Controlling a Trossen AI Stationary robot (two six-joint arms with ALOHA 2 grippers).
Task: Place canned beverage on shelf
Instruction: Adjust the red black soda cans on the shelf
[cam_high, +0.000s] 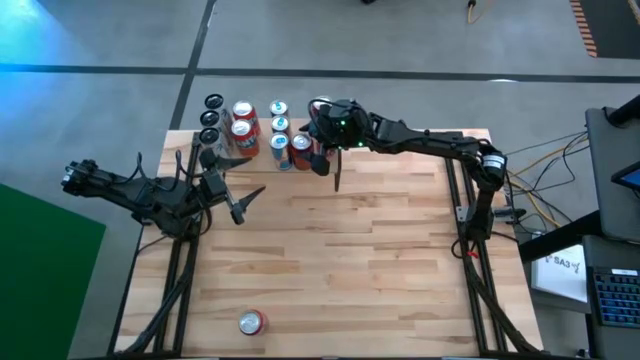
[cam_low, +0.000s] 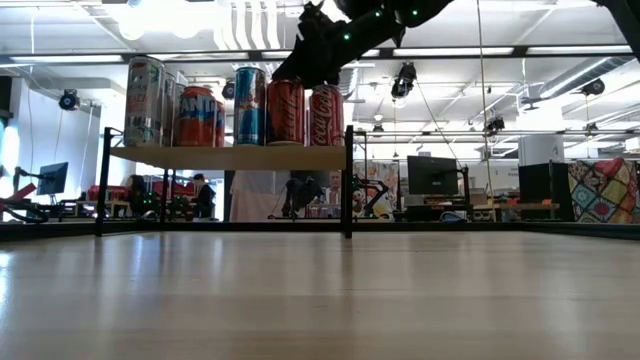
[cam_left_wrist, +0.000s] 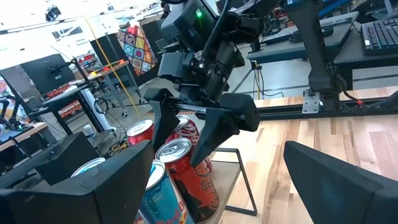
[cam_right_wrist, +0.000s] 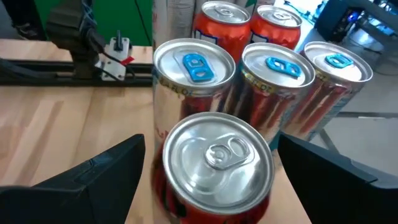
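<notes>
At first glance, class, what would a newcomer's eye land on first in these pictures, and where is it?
First the cluster of cans crowding the shelf at the table's far edge, with the right gripper open around the nearest red can. Next, a lone can lying on its side at the near edge. The left gripper waits open on the left.

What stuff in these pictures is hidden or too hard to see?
- Back cans on the shelf: low view, front cans hide them.
- Lone can lying on the table: high view, label too small to read; absent from other views.
- Front can's label: right wrist view, cut off by the edge.
- Left fingers: left wrist view, tips cut off.
</notes>
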